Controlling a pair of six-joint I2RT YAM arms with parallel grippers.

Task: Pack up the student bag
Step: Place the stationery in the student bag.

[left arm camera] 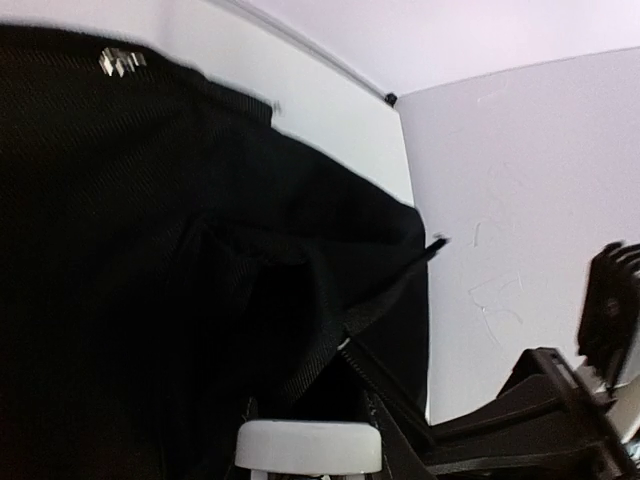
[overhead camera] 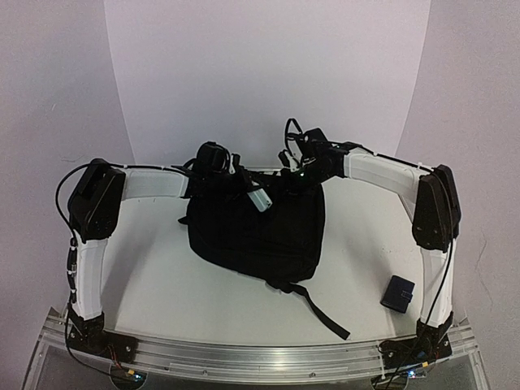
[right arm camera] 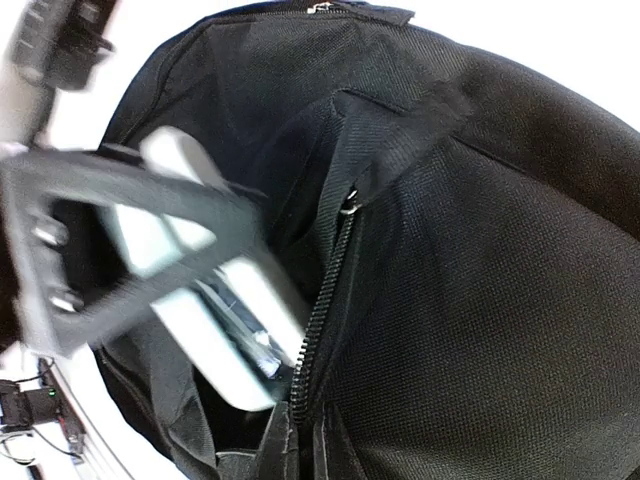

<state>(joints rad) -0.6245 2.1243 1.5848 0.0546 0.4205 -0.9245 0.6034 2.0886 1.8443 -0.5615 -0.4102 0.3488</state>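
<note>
The student bag [overhead camera: 252, 231], a large black backpack, lies in the middle of the table with its zipped mouth toward the back. My left gripper [overhead camera: 244, 185] is shut on a white oblong object [overhead camera: 259, 198] and holds it slanted at the bag's mouth. In the right wrist view the white object [right arm camera: 215, 340] dips into the opening beside the zipper [right arm camera: 325, 290]. In the left wrist view its white end [left arm camera: 308, 447] sits at the bottom edge. My right gripper [overhead camera: 294, 172] is shut on the bag's zipper edge [right arm camera: 300, 440] at the back rim.
A small dark-blue pouch [overhead camera: 399, 292] lies on the table near the right arm's base. A black webbing strap [overhead camera: 321, 313] trails from the bag toward the front edge. The white backdrop rises close behind both grippers.
</note>
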